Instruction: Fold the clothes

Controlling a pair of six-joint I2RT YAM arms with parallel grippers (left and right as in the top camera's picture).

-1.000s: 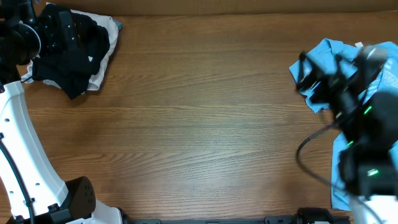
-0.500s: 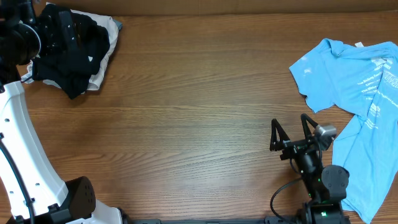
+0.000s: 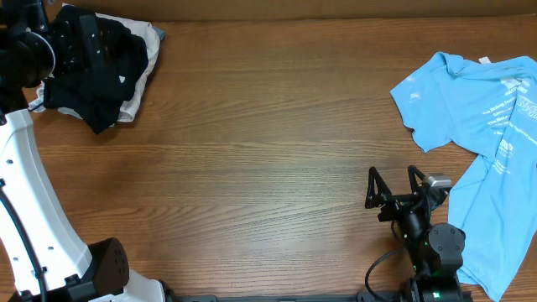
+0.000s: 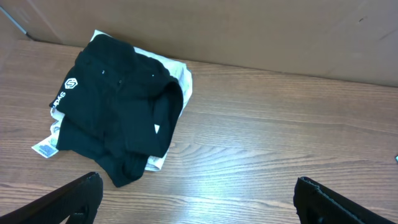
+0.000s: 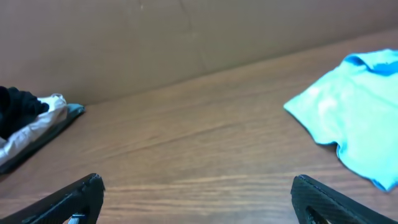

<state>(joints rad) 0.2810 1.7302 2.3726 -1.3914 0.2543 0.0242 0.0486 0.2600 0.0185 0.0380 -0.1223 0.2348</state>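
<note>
— What changed?
— A second ago the right end effector [image 3: 392,183] was over the blue shirt [image 3: 470,109]. It has pulled back, and the shirt now lies spread ahead and to its right, well apart.
— Its grip?
— Fingers wide apart, empty, touching nothing.
— The left end effector [image 4: 198,180]?
— Unmoved, also spread wide and empty. The crumpled black shirt [image 4: 118,112] sits ahead-left on the worktop [image 3: 252,151].

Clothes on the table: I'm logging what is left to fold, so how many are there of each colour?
Black T-shirt: 1
White garment under it: 1
Light blue T-shirt: 1, it seems; it lies at the right edge
Total: 3
</note>
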